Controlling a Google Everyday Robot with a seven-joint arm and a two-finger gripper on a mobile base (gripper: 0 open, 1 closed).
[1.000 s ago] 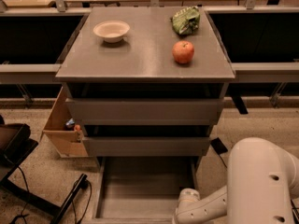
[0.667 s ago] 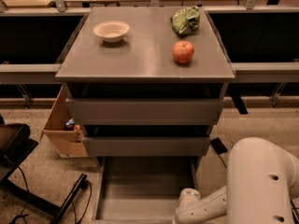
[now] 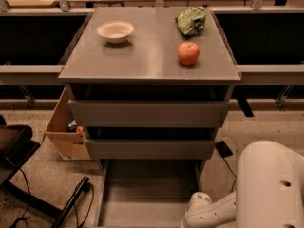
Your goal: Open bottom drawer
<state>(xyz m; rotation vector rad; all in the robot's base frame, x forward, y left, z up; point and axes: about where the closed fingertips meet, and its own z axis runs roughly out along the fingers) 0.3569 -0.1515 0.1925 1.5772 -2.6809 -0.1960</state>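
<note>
Count three drawers in the cabinet (image 3: 149, 65), stacked one above another. The top drawer (image 3: 148, 113) and the middle drawer (image 3: 149, 147) sit closed, their flat grey fronts bare of handles.

Find the bottom drawer (image 3: 147, 194) at 6 o'clock, directly under the middle drawer. It stands pulled out toward you. You see its tray from above: a plain grey floor between two thin grey side walls, narrower than the fronts above it. The tray runs down to the lower edge of the view, so you cannot see its front.

On the cabinet top, count three items:
1. One pale bowl (image 3: 115, 31) at 11 o'clock, upright.
2. One red apple (image 3: 188, 53) at 1 o'clock.
3. One green bag (image 3: 191, 21) at 1 o'clock, beyond the apple and apart from it.

Count one cardboard box (image 3: 64, 129) at 9 o'clock, on the floor just beside the cabinet's left side.

Count one white arm (image 3: 266, 189) at 5 o'clock. Its gripper (image 3: 194, 217) lies at 6 o'clock, at the right wall of the bottom drawer, cut off by the lower edge. You cannot tell whether the gripper is wide, narrow or holding anything.
</note>
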